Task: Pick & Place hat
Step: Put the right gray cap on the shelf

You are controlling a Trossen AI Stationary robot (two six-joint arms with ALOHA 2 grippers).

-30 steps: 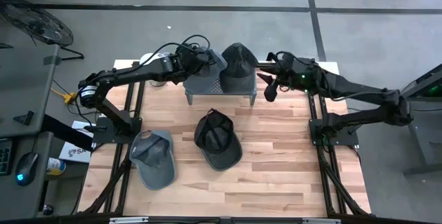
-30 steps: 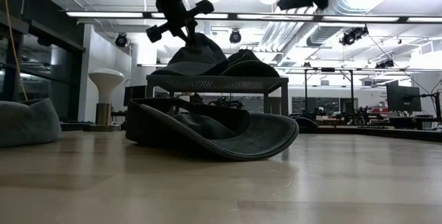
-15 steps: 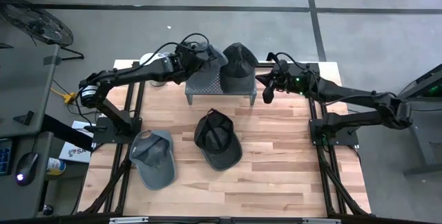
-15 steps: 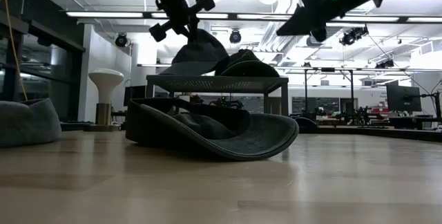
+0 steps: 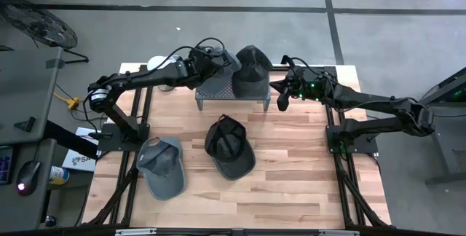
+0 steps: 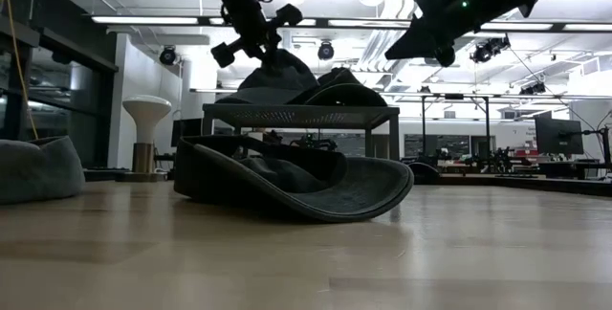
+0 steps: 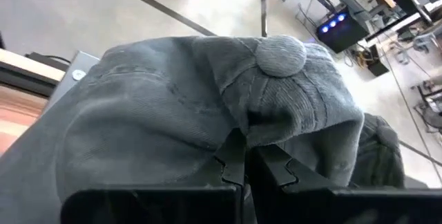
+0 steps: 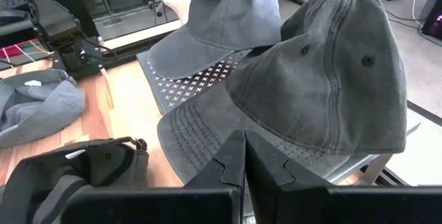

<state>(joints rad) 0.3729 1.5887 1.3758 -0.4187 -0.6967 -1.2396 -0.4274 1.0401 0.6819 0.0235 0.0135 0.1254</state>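
Observation:
A light grey cap (image 7: 207, 99) hangs over the perforated metal rack (image 5: 218, 92) at the table's far middle, with my left gripper (image 5: 217, 60) shut on its crown. A dark grey cap (image 8: 331, 72) sits upright on the same rack, to the right of the light one, its brim (image 8: 200, 137) on the rack top. My right gripper (image 8: 243, 151) is shut with nothing between its fingers. It stands just off the rack's right end, pointing at the dark cap's brim. My left gripper pinches a bunched fold of the light grey cap's crown (image 7: 238, 124) between its two fingers, just below the top button (image 7: 280, 52). The fingers come slanting down from the table's left. The cap hangs tilted below them, its brim (image 8: 207, 51) low over the rack top.
Two more caps lie upside down on the wooden table: a light grey one (image 5: 162, 167) near the left and a dark one (image 5: 229, 147) in the middle. Bare table spreads to the right and near side. The rack's legs (image 6: 394, 147) stand at the far middle.
My right gripper has sunk almost straight down near the rack's right end, and it has shut on nothing. My left gripper has kept its hold on the light grey cap, whose crown has bunched up and tilted a little.

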